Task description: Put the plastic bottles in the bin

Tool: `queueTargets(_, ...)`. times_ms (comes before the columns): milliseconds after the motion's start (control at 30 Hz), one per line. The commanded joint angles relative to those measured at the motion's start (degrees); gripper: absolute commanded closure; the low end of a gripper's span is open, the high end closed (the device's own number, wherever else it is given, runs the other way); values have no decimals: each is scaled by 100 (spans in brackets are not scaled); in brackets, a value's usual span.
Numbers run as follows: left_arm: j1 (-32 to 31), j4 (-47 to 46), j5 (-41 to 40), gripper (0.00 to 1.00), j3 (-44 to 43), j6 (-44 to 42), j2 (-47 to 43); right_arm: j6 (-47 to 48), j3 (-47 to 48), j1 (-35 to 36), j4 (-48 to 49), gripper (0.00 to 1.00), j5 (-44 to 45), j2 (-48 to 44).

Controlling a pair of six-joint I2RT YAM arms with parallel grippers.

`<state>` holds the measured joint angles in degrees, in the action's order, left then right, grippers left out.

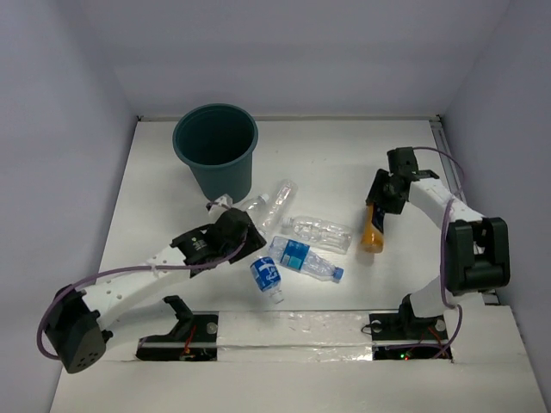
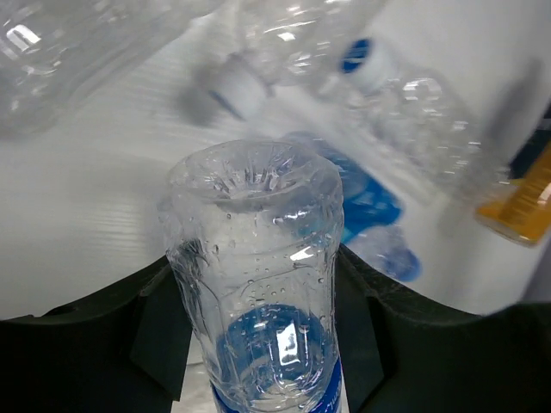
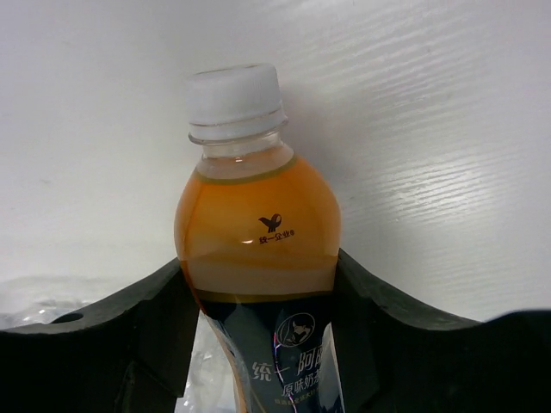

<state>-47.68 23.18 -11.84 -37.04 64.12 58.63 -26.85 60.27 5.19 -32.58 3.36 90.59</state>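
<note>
Two bottles gripped.
The left fingers [image 2: 146, 335] clasped the blue-labelled bottle [image 2: 254, 258], the right fingers [image 3: 138, 327] the orange bottle [image 3: 258, 232]; we judged these body holds suited carriage to the upper-left bin [image 1: 215, 142].

Five clear plastic bottles [image 1: 318, 231], one orange bottle [image 1: 372, 231], one dark teal bin [image 1: 220, 172].

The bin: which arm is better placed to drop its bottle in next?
Left, probably. Its jaws clasp a clear bottle close to the bin. The right jaws clasp the orange bottle much farther from it.
</note>
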Motion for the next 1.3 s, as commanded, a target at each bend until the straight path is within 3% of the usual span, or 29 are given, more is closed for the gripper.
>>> queueTargets(0, -40, 484, 32, 66, -969, -303, -299, -39, 301, -44, -55, 46, 183, -777)
queueTargets(200, 311, 1031, -451, 66, -2812, -994, -362, -22, 100, -44, -74, 48, -640, -2060)
queueTargets(433, 1954, 873, -978, 66, -5838, -2814, 1243, -294, -24, 104, 32, 48, -1759, -3117)
queueTargets(600, 2867, 811, -1373, 66, -7867, -3432, 2476, -496, 449, 596, 181, 47, -1987, -3293)
queueTargets(700, 2949, 637, -1925, 65, -8362, -3783, 3144, -672, 739, 1053, 322, 46, -1953, -3118)
queueTargets(900, 3010, 135, -2436, 59, -8390, -4363, 3883, -1050, 1978, 1704, 673, 45, -1830, -2433)
queueTargets(1000, 3010, 64, -2403, 37, -8268, -4408, 4007, -1112, 2900, 1959, 744, 45, -1759, -1757)
queueTargets(1033, 3010, 64, -2315, 22, -8276, -4417, 4007, -1147, 3138, 2046, 779, 45, -1785, -1581)
queueTargets(1067, 3010, 90, -2219, 17, -8302, -4399, 3990, -1234, 3349, 2047, 840, 44, -1777, -1231)
queueTargets(1133, 3010, 160, -2008, 9, -8398, -4329, 3867, -1322, 3964, 2135, 1025, 44, -1821, -878)
queueTargets(1267, 3010, 406, -1490, 8, -8408, -4233, 3420, -1726, 4887, 2372, 1385, 44, -1812, 19)
